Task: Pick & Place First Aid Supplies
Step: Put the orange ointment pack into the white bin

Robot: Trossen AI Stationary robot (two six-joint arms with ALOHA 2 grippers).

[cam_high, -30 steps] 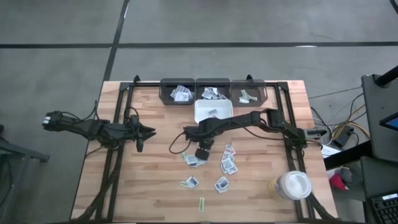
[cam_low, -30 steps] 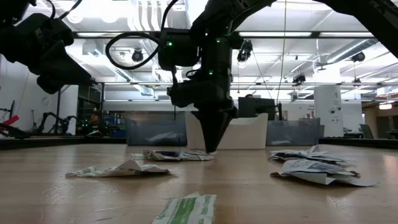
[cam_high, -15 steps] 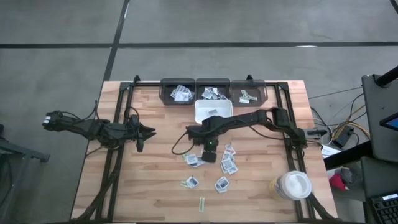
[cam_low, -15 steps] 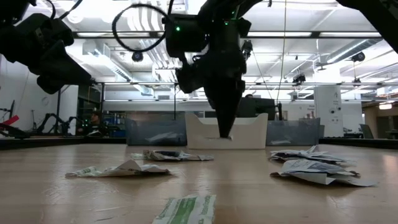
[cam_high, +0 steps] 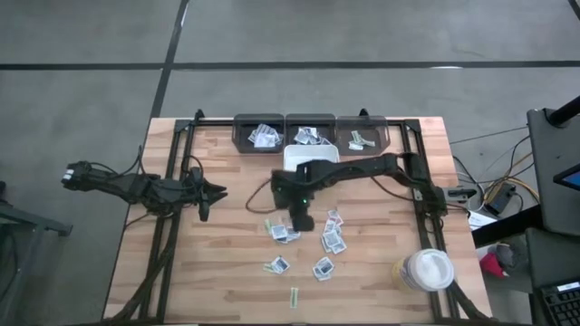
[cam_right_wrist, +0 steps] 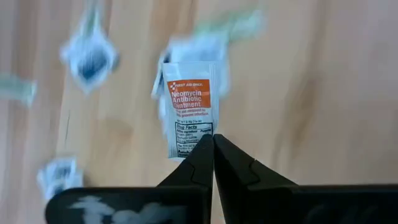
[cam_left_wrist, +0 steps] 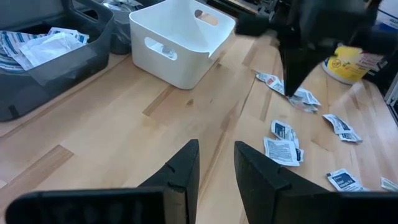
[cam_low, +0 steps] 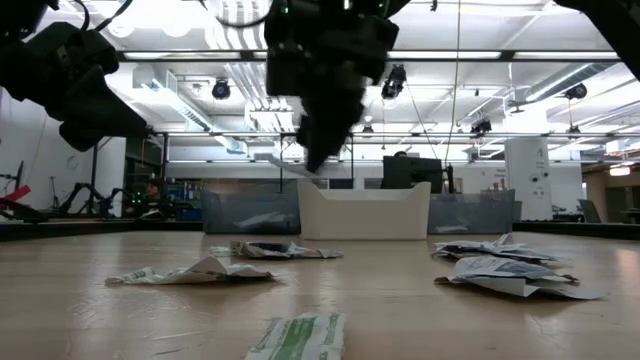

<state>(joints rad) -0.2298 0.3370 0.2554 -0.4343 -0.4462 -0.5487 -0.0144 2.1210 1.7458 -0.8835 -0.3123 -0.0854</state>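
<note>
Pinching a flat white packet [cam_right_wrist: 188, 115] with an orange-red label by one end, the right gripper [cam_right_wrist: 212, 149] has its two dark fingers pressed together on it; the packet stands out past the fingertips, clear of the wood below. In the high view the right gripper [cam_high: 299, 220] sits just in front of the white tray [cam_high: 299, 156], lifted off the table, with the right arm reaching in across the tray's near edge. The low view shows the same packet [cam_low: 293, 165] as a thin pale sliver at the gripper tip, higher than the tray's rim.

Loose packets [cam_high: 328, 237] lie scattered on the table [cam_high: 227, 281] in front of the tray and slightly to its left; one narrow greenish strip [cam_high: 294, 296] lies farthest from the tray, near the table's front edge. Three dark bins [cam_high: 311, 133] stand in a row behind the tray, each holding a few packets. Round white-lidded jar [cam_high: 427, 269] stands well to the tray's right, at the front corner.

Left gripper [cam_high: 213, 191] waits well to the tray's left, above bare wood, fingers [cam_left_wrist: 184, 168] a narrow gap apart, holding nothing.
</note>
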